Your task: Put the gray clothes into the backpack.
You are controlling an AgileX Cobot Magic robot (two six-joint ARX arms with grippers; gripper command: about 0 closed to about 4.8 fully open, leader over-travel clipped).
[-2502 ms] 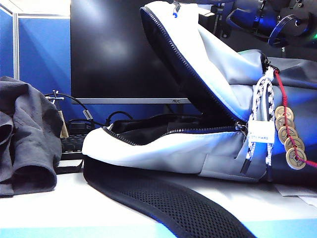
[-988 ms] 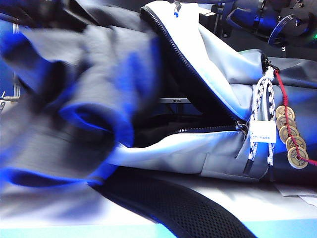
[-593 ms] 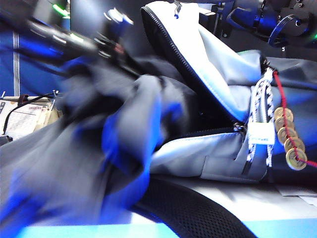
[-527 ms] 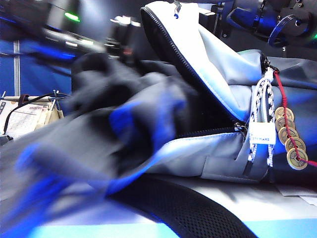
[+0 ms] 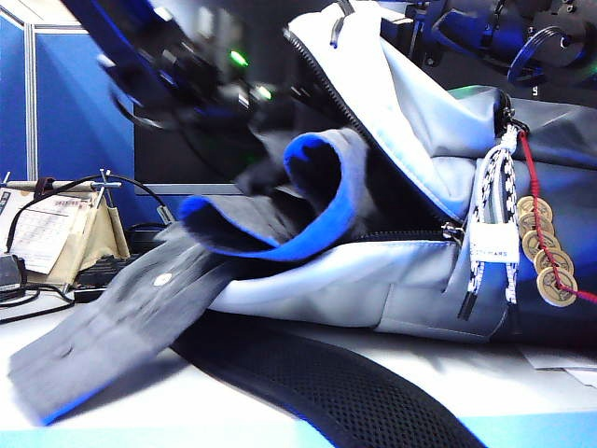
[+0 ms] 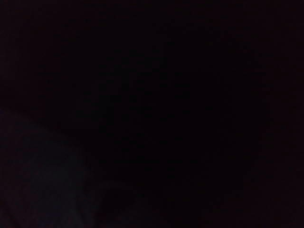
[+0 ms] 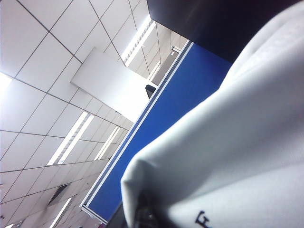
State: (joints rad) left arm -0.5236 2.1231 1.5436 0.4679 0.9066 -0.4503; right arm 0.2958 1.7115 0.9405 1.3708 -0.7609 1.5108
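Half the gray clothes (image 5: 280,219) sit inside the backpack (image 5: 420,280) mouth, a sleeve trailing toward the tabletop's (image 5: 522,401) front-left corner. We judge stuffing underway. Left hand buried inside, fingers together; right hand, unseen, together, likely holding the flap. Next: tuck sleeve in.

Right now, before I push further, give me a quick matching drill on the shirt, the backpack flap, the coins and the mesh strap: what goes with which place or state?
Things:
1. gray shirt
2. backpack flap
3. brass coins
4. black mesh strap

Places or states:
A. lying flat on the table in front of the backpack
B. held up, opening wide
C. partly in the opening, sleeve trailing out onto the table
D. hanging on a red cord at the right

Pairs: 1-C, 2-B, 3-D, 4-A
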